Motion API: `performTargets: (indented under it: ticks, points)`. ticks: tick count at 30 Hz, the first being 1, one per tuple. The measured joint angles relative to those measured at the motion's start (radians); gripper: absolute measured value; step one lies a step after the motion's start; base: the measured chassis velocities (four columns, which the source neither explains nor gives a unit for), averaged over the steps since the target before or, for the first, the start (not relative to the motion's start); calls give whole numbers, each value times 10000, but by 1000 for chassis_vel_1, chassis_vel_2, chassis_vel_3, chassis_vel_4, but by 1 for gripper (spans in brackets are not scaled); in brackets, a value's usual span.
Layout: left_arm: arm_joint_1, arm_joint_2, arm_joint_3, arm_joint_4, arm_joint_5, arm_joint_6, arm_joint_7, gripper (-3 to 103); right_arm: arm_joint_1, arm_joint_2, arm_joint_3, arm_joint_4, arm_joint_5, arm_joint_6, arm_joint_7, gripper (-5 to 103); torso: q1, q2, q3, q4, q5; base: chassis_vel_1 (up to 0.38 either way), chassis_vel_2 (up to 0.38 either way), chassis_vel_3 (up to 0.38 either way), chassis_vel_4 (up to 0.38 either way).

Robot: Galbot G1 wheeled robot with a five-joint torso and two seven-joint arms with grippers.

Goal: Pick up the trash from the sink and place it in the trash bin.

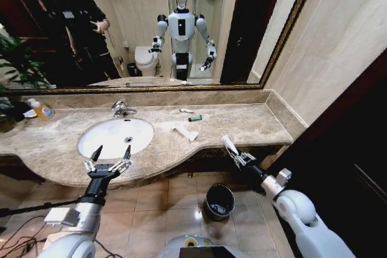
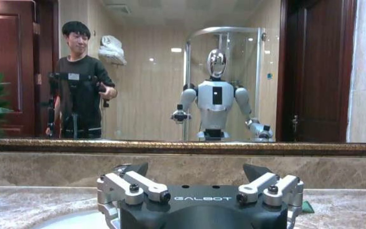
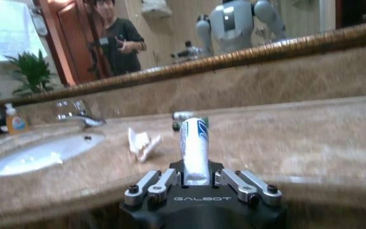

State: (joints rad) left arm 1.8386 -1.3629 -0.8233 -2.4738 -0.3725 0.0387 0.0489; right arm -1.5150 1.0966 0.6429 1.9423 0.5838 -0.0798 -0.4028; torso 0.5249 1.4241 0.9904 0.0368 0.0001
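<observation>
The right gripper (image 1: 237,156) is clamping a white tube (image 1: 228,144) upright at the counter edge; the trash bin (image 1: 219,201) is lying below it, slightly leftward; the left gripper (image 1: 110,155) is hovering spread and empty before the sink (image 1: 115,136).

Polished stone, glazed basin, shiny metal

I see a glossy veined marble counter (image 1: 242,126), a smooth white ceramic sink (image 1: 115,137) with chrome faucet (image 1: 123,109), crumpled paper (image 1: 180,129), and a dark trash bin (image 1: 219,202) with gleaming metal rim.

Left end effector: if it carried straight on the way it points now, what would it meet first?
The open left end effector points over the counter edge at the sink. Going straight, it would probably pass above the basin and the faucet and meet the mirror; its height is unclear.
</observation>
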Motion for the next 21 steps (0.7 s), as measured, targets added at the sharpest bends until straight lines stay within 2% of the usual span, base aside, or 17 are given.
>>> performTargets:
  ticks: [5, 21]
  points:
    - [0, 0, 0, 0, 0, 0, 0, 100, 103, 137, -285, -706, -107, 61, 28, 22, 1, 0, 0, 1, -1, 0, 0, 0, 0]
    - [0, 0, 0, 1, 0, 0, 0, 100, 1061, 1151, -1089, -4553, -1897, 1500, 60, 22, 2, 0, 0, 1, 0, 0, 0, 0, 0]
